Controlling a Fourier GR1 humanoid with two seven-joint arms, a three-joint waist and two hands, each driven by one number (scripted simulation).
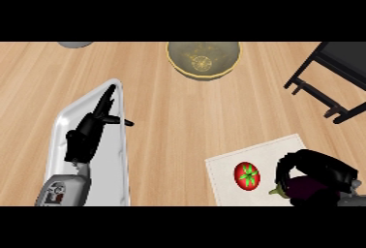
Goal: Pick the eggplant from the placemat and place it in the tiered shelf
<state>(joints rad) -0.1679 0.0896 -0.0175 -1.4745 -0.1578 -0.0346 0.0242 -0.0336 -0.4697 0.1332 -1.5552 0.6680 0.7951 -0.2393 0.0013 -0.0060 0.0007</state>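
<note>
Left hand [89,128] open, fingers straight; right hand [314,167] curled.

A tray [114,189] was located at the left of the surface [178,111], and the left hand [89,133] was positioned over it. A placemat [236,193] was laid at the lower right. On it, a tomato [247,176] was set left of the eggplant [304,190], which was enclosed by the right hand [314,167]. A bowl [204,59] was placed at the far centre. The tiered shelf [336,72] was stationed at the far right, well apart from the placemat.
</note>
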